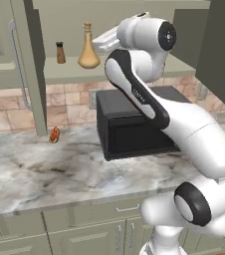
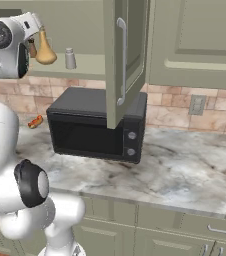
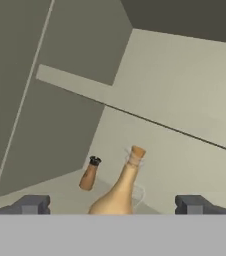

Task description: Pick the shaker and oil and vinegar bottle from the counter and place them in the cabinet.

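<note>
The tan oil and vinegar bottle stands upright on the pale shelf of the open cabinet. The small light-grey shaker stands on the same shelf, to the bottle's right in the right base view. My gripper is open, its two fingertips wide apart either side of the bottle's base. The jaws do not touch the bottle. The white hand reaches into the cabinet just beside the bottle.
A brown shaker with a dark cap stands left of the bottle. The black microwave sits under the shelf on the marbled counter. An orange-red item lies by the wall. Open cabinet doors flank the shelf.
</note>
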Controlling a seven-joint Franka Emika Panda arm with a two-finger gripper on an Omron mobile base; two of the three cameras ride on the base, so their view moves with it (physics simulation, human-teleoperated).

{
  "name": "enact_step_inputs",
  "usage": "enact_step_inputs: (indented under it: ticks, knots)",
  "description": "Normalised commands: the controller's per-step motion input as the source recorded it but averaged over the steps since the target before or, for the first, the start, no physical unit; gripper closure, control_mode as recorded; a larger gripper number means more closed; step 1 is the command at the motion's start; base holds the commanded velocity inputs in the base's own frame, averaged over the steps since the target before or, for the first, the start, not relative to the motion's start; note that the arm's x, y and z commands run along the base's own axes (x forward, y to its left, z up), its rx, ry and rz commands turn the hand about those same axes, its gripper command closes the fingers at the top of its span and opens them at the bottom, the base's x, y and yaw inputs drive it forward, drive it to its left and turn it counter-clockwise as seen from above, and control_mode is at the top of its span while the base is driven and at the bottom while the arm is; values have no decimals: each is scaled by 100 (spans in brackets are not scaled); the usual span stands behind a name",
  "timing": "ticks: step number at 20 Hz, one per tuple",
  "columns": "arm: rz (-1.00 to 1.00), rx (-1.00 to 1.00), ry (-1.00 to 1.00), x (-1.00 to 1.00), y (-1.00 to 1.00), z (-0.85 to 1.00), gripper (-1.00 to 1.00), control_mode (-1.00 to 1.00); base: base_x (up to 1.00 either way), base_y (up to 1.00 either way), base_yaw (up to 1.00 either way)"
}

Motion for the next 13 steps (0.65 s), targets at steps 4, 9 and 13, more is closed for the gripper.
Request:
enact_step_inputs:
  ticks: [4,9,13]
  knots:
    - [1,0,-12,-100,-15,-23,-100,-100,0,0,0]
    - [0,0,19,-100,-4,-25,-100,-100,0,0,0]
    - [1,0,51,-100,-9,-20,-100,-100,0,0,0]
